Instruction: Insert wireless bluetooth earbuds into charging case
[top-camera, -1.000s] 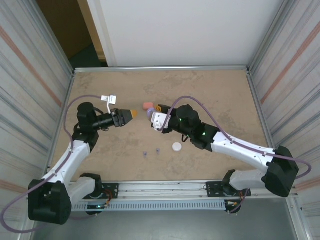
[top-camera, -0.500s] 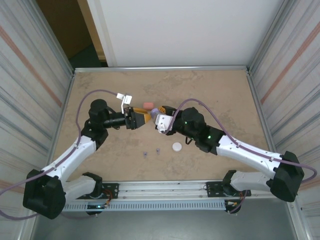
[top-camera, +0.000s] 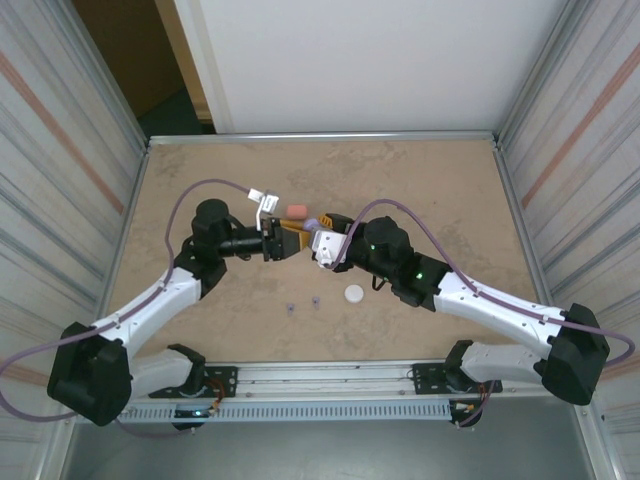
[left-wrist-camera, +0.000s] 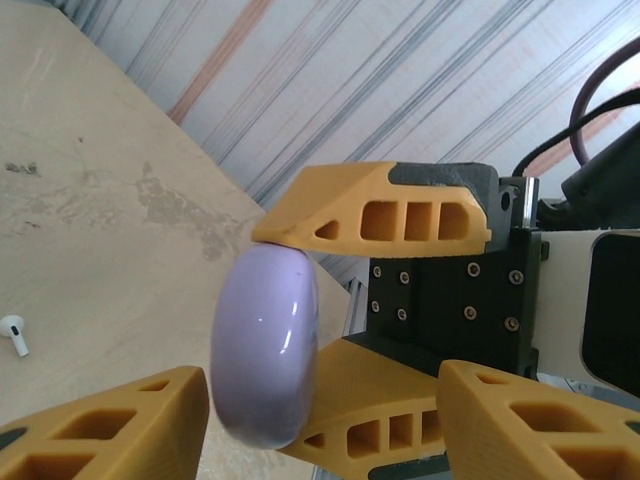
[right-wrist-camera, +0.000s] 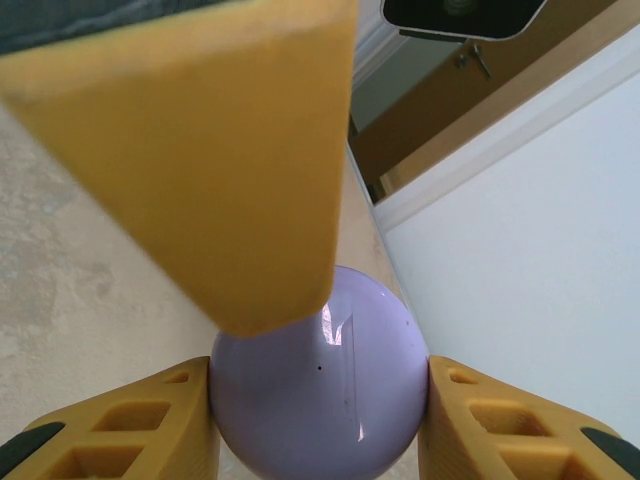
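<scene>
Two grippers now meet over the middle of the table. The left gripper (left-wrist-camera: 322, 385), a second ago out toward 9 o'clock with its jaws wide, has swung in and narrowed them around the purple charging case (left-wrist-camera: 265, 345). They are still apart, one finger at the case's face, not clamped. The right gripper (right-wrist-camera: 320, 420) is pinched on the case's rim, holding it off the table. It looks like a two-handed opening. The purple earbuds (top-camera: 315, 301) lie loose at 6 o'clock, none inserted.
</scene>
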